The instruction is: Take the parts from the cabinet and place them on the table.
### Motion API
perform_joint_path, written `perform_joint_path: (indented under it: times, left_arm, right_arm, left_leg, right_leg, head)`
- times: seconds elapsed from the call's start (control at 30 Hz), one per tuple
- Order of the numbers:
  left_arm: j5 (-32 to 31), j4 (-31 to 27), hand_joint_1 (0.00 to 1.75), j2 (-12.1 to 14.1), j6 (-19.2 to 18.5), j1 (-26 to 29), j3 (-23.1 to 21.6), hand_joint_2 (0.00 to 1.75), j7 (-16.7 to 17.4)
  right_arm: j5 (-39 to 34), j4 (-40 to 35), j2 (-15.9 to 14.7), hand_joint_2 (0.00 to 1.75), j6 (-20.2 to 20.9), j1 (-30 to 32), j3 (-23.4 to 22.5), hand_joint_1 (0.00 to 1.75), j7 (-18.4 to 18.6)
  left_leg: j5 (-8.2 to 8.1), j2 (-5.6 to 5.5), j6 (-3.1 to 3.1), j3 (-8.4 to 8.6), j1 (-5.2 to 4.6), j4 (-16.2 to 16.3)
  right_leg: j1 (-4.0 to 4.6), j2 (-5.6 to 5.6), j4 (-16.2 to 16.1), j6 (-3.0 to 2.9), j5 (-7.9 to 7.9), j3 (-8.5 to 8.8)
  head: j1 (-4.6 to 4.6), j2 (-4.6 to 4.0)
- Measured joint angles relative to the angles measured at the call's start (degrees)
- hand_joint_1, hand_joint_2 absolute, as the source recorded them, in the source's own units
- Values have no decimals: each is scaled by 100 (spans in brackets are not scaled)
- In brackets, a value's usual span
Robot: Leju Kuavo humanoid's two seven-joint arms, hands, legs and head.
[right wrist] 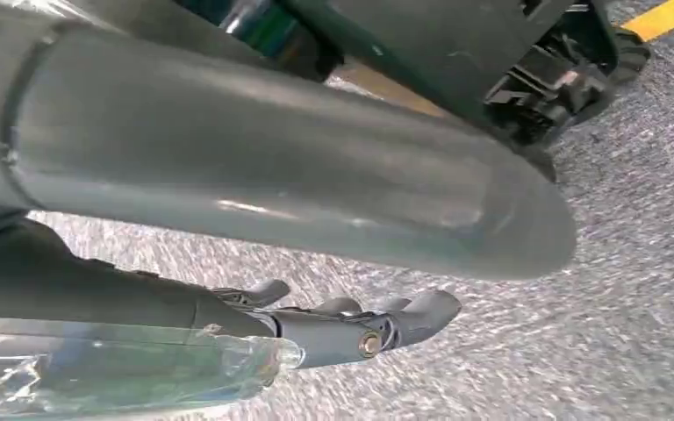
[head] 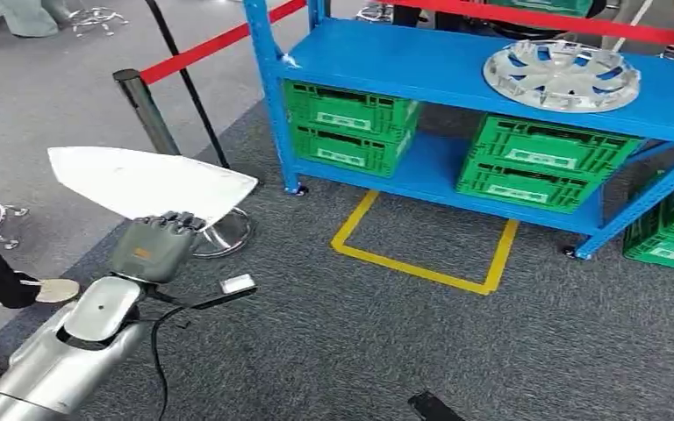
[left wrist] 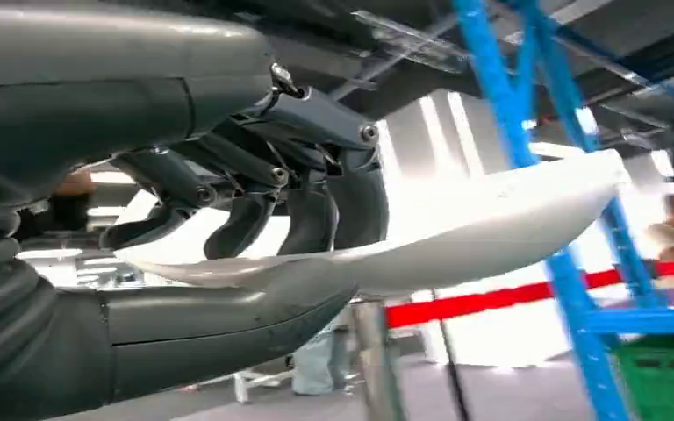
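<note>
Left hand (head: 152, 246) grips a white, flat, pointed part (head: 149, 182) by its edge.

A white panel (head: 145, 180) sits in the grey left robot hand (head: 154, 246). The cabinet (head: 456, 66) is bright blue, its crates (head: 347, 127) green with pale labels, the wheel cover (head: 562, 74) silver. Yellow tape (head: 421, 263) outlines speckled grey carpet (head: 360, 342); the barrier belt (head: 215, 41) is red.
</note>
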Motion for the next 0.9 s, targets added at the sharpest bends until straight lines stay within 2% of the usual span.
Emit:
perform_joint_path:
  times: [0.03,0.1,0.13,0.17,0.2,0.23,0.27,0.3,0.33,0.37,0.4,0.43,0.47,0.5,0.53,0.57,0.6,0.63,0.67,0.7,0.73,0.77,0.8,0.83,0.87,0.9]
  left_arm:
    - [2,0,175,-2,-7,0,0,175,0]
    - [9,2,175,19,-15,11,7,175,2]
    - [9,2,175,31,-15,10,13,175,2]
    - [9,2,175,37,-15,-7,20,175,2]
    - [9,2,175,33,-20,-16,17,175,2]
    - [9,2,175,13,-20,-24,17,175,2]
    - [9,2,175,4,-20,-21,17,175,2]
    - [9,4,175,4,-22,-8,15,175,0]
    - [9,7,175,7,-22,-3,15,175,2]
    - [9,7,175,7,-24,-2,15,175,2]
    - [9,7,175,7,-24,-4,15,175,2]
    - [9,7,175,4,-22,-9,15,175,2]
    - [9,7,175,2,-24,-10,15,175,2]
    - [9,7,175,4,-24,-26,17,175,2]
    - [9,7,175,2,-22,-29,15,175,2]
    - [9,7,175,4,-24,-23,17,175,2]
    - [39,7,175,11,-28,-9,20,175,2]
    - [65,7,175,29,-33,-4,24,175,2]
    - [114,7,175,35,-41,-3,26,175,0]
    - [162,7,175,35,-63,-24,26,175,0]
    - [205,7,175,33,-72,-38,26,175,0]
    - [243,7,175,31,-85,-34,26,175,-2]
    - [266,9,175,31,-105,-27,26,175,-2]
    - [282,13,175,33,-109,-17,26,175,-2]
    - [293,15,175,42,-116,-9,28,175,-7]
    - [304,15,175,44,-122,-9,31,175,-18]
  right_arm:
    - [4,0,0,0,0,3,2,0,4]
    - [7,0,4,0,4,2,6,0,7]
    - [7,-2,9,0,6,-4,11,0,7]
    - [9,-2,9,0,4,-3,15,0,4]
    - [9,0,9,0,4,3,20,0,4]
    - [9,0,9,0,4,16,26,0,5]
    - [9,0,9,0,7,28,33,0,7]
    - [9,0,9,0,7,36,39,0,7]
    - [9,0,9,0,7,38,42,0,7]
    - [9,0,9,0,7,36,42,0,7]
    - [9,0,9,0,7,30,42,0,7]
    - [9,0,9,0,7,23,42,0,7]
    - [9,0,9,0,7,20,42,0,9]
    - [7,0,9,0,7,25,42,0,9]
    - [6,0,9,0,7,15,42,0,7]
    - [9,0,9,0,7,15,42,0,15]
    - [9,0,9,0,7,17,42,0,15]
    - [9,0,11,0,7,11,42,0,13]
    - [9,-2,17,0,7,1,42,0,11]
    - [9,-2,20,0,7,0,42,0,4]
    - [9,-2,24,0,7,12,42,0,0]
    - [7,-2,22,0,9,31,42,0,0]
    - [7,0,22,0,7,41,42,0,2]
    - [2,0,22,0,7,43,42,0,2]
    - [0,0,22,0,7,36,42,0,2]
    - [-2,0,24,0,9,29,42,0,2]
  left_leg:
    - [20,-71,98,-48,4,39]
    - [39,-216,182,-94,-23,39]
    - [76,-286,243,-92,4,20]
    - [84,-340,268,-102,7,20]
    - [95,-402,307,-109,7,20]
    - [107,-482,337,-124,2,21]
    - [114,-565,349,-138,-10,22]
    - [124,-645,362,-149,-23,23]
    - [131,-728,365,-155,-27,24]
    - [138,-812,357,-155,-27,25]
    - [144,-898,348,-151,-25,27]
    - [149,-977,337,-149,-18,35]
    - [153,-1030,319,-161,-8,43]
    - [152,-1102,282,-216,-50,100]
    - [191,-1157,246,-255,-10,80]
    - [211,-1226,206,-286,13,72]
    - [239,-1293,162,-304,37,53]
    - [243,-1357,131,-323,35,57]
    - [164,-1082,121,-372,14,140]
    - [-38,-812,93,-503,1,416]
    - [-273,-678,65,-709,6,855]
    - [-474,-615,42,-930,16,1321]
    - [-577,-594,27,-1076,24,1627]
    - [-597,-588,19,-1147,35,1775]
    - [-477,-580,11,-1095,48,1683]
    - [-280,-560,9,-922,50,1373]
  right_leg:
    - [13,-69,-22,28,18,3]
    - [-12,-222,-34,69,18,16]
    - [-46,-144,-9,122,-25,-27]
    - [-60,197,147,148,-162,-82]
    - [-58,406,525,143,-395,-231]
    - [-47,498,1047,135,-639,-458]
    - [-42,531,1545,128,-828,-692]
    - [-41,534,1852,116,-893,-859]
    - [-38,536,1856,102,-822,-878]
    - [-37,539,1616,86,-643,-768]
    - [-41,567,1158,66,-385,-542]
    - [-53,681,601,58,-131,-264]
    - [-89,985,198,56,-43,-76]
    - [-151,1164,26,63,-109,20]
    - [-119,1082,69,75,-95,3]
    - [-89,1036,85,57,-97,-14]
    - [-71,976,90,34,-85,-17]
    - [-102,893,50,-15,-52,-9]
    - [-104,816,33,-40,-36,-4]
    - [-96,752,27,-84,-33,-6]
    - [-86,667,28,-88,-33,-7]
    - [-79,579,28,-98,-40,-9]
    - [-77,507,28,-99,-41,-14]
    - [-77,443,28,-99,-42,-17]
    - [-76,336,28,-94,-44,-19]
    - [-77,255,28,-88,-48,-17]
  head:
    - [55,0]
    - [55,0]
    - [37,0]
    - [61,0]
    - [74,0]
    - [85,0]
    - [90,0]
    - [83,0]
    - [85,0]
    - [85,0]
    - [87,0]
    - [87,0]
    - [87,0]
    - [79,0]
    - [70,0]
    - [81,0]
    - [79,0]
    - [76,0]
    - [77,0]
    - [13,0]
    - [24,0]
    - [17,0]
    - [20,0]
    - [17,0]
    - [17,0]
    - [20,0]
